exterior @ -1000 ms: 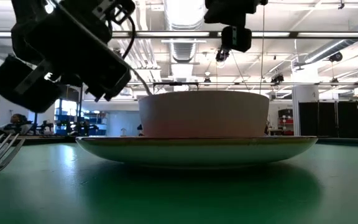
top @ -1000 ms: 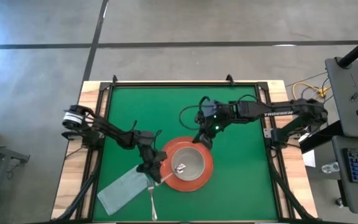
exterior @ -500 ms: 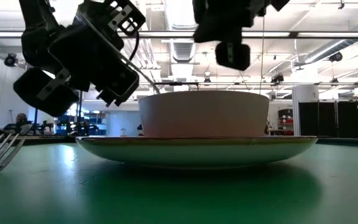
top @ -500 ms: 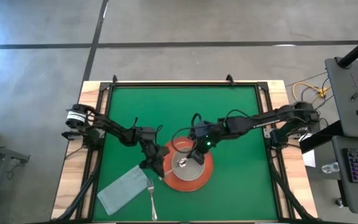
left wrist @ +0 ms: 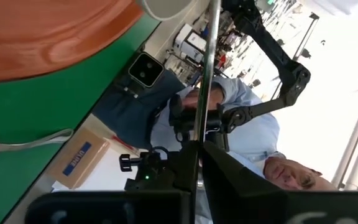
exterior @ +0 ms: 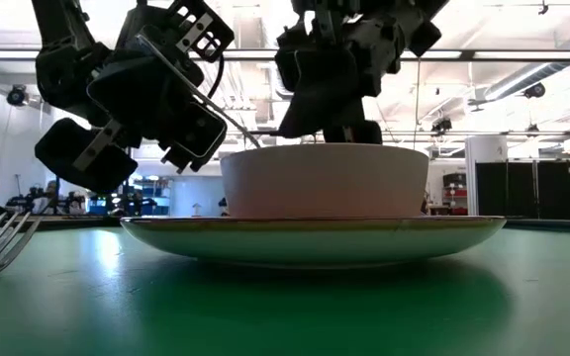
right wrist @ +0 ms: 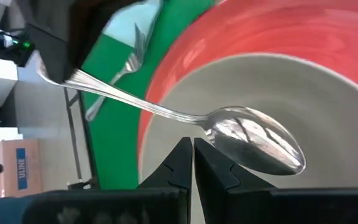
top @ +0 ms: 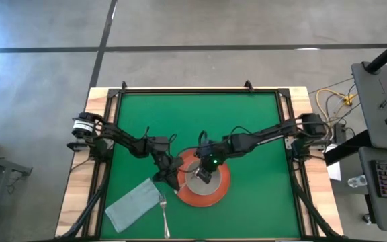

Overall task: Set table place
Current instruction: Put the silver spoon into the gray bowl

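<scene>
over the near-centre of the green counter (top: pixel 247 128) sits the orange-red plate (top: pixel 222 187), grey bowl (exterior: pixel 325 181) on top of it. spoon (right wrist: pixel 229 127) has its bowl end inside the grey bowl, handle running up and out over the rim toward the left claw (top: pixel 170 180), long axis roughly diagonal, tilted not flat. left claw is clamped on the spoon handle at the plate's left edge; left wrist view shows the shaft pinched between its closed fingers. right claw (top: pixel 203 173) is over the bowl, its fingers (right wrist: pixel 182 163) pressed together with nothing between them, tips just short of the spoon's bowl end.

fork (top: pixel 163 215) lies on the counter near the front edge, long axis about front-to-back, tines toward the plate, partly beside a grey-green cloth (top: pixel 133 205) lying left of the plate.

counter has a light wood border and black rails, grey concrete floor around it. low view shows ceiling lights and pipework behind, and the fork tines at left. left wrist view catches a person in a light blue shirt (left wrist: pixel 241 134) beyond the counter and a cardboard box (left wrist: pixel 82 158); high view shows neither.
</scene>
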Available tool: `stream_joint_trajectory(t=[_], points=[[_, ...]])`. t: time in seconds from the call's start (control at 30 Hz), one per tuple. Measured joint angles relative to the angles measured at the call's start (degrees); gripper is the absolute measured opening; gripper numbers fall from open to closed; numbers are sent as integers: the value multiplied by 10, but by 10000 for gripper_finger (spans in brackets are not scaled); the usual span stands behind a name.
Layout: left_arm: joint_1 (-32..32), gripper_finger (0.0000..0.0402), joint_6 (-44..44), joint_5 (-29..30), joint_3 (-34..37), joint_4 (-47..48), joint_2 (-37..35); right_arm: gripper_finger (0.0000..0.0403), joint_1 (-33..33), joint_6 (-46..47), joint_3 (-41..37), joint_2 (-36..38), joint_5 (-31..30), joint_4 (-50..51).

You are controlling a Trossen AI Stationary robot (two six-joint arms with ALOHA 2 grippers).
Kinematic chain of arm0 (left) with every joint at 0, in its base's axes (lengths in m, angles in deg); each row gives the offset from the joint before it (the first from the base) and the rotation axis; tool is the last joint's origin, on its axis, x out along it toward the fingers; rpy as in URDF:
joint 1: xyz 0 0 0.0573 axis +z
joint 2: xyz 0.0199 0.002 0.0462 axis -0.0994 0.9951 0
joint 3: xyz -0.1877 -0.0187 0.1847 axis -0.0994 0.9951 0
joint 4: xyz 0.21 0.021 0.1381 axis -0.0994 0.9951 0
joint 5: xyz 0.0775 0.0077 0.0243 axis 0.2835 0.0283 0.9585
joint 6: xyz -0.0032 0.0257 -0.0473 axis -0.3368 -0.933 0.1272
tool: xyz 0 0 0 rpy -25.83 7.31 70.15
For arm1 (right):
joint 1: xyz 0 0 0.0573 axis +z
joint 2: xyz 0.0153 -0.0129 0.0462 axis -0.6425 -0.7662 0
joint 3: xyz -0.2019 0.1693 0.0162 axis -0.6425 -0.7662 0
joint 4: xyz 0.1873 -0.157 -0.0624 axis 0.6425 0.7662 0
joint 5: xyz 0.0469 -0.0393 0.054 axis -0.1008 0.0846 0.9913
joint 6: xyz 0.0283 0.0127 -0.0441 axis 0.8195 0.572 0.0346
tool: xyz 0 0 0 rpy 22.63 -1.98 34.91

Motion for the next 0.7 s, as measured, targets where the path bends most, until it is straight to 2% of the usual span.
stream_joint_trajectory(t=[0.43, 0.57, 0.7], points=[[0, 103, -21, 0, -1, 10, -3, 9, -1, 3, 0, -6, -5, -5], [3, 120, -35, 1, 2, 11, -4, 8, -2, 3, 0, -6, -5, -4], [12, 123, -57, 41, 1, 11, -4, 9, -2, 3, 0, -6, -5, -4]])
